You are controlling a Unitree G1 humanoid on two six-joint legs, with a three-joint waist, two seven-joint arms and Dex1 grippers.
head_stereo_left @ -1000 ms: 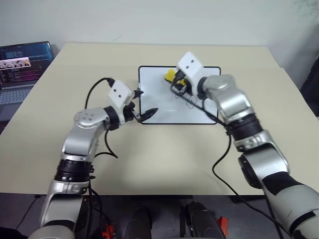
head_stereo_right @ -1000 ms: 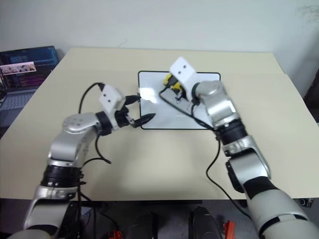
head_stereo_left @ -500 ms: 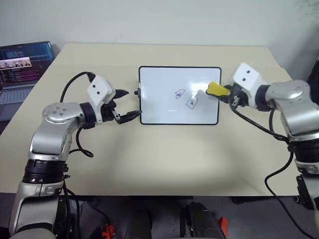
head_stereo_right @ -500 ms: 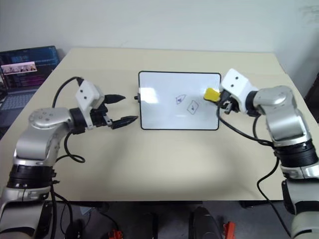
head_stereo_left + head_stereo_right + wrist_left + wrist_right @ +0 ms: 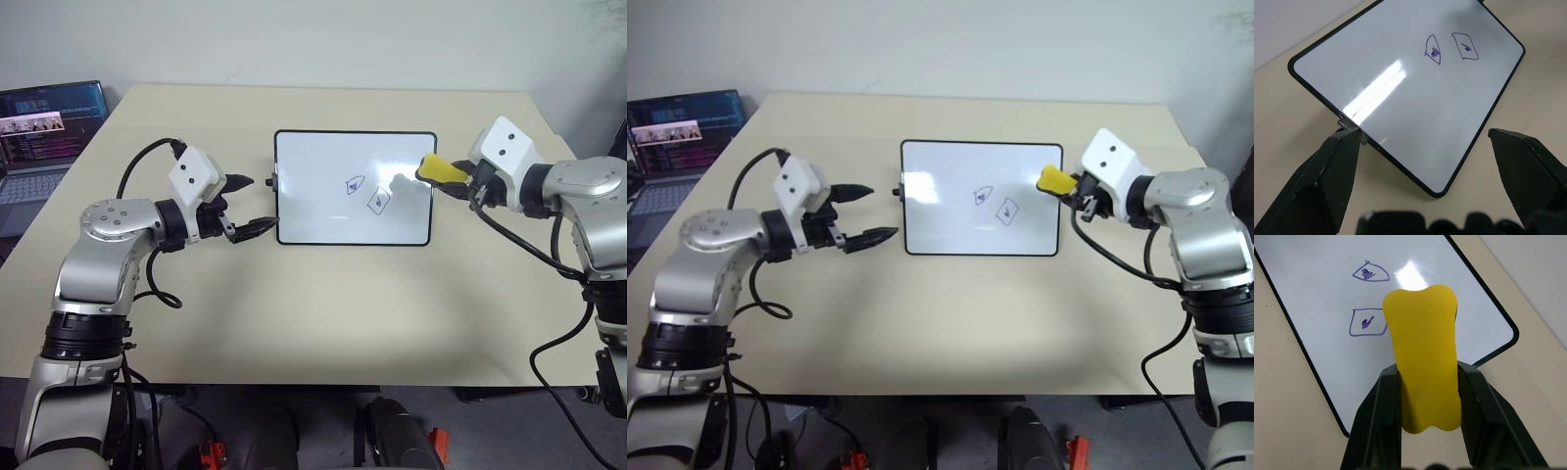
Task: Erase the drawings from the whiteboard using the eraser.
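Observation:
The whiteboard (image 5: 323, 196) lies flat in the middle of the table. Two small blue drawings (image 5: 355, 184) (image 5: 377, 201) sit side by side right of its centre, and the left wrist view has them as drawings (image 5: 1434, 49) too. My right gripper (image 5: 1427, 374) is shut on the yellow eraser (image 5: 440, 169), held above the board's right edge, just right of the drawings. My left gripper (image 5: 251, 204) is open just off the board's left edge, level with the side knob (image 5: 268, 181), its fingers wide apart and holding nothing.
The beige table (image 5: 294, 313) has bare room in front of and beside the board. An open laptop (image 5: 44, 127) stands at the far left, off the table's corner. Black cables hang from both wrists.
My right arm has swung right with the eraser, from over the board's upper middle to its right edge, uncovering the two drawings. My left gripper has drawn back left off the board's corner.

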